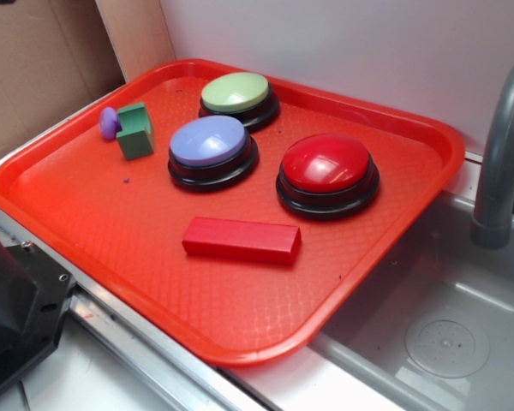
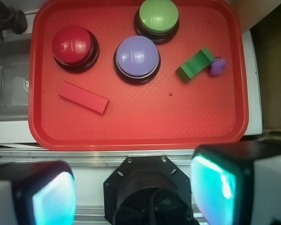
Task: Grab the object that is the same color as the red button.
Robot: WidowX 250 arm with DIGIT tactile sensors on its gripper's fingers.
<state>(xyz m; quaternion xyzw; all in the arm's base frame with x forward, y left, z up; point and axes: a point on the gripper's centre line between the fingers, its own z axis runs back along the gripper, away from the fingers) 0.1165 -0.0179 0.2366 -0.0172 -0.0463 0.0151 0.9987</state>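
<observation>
Spread jaws (image 2: 133,192) (empty) hang high above tray (image 2: 131,126), red block (image 2: 83,97) untouched.

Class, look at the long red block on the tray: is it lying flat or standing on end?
Lying flat. The red block rests lengthwise on the tray, its broad face up.

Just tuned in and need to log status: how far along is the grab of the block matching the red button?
Done: nothing visible yet. The long flat red rectangular block lies untouched on the red plastic tray, in front of the glossy red domed button. In hand: the gripper is open and empty, high above the tray's near edge. Left: move over the block, descend, close, lift.
</observation>
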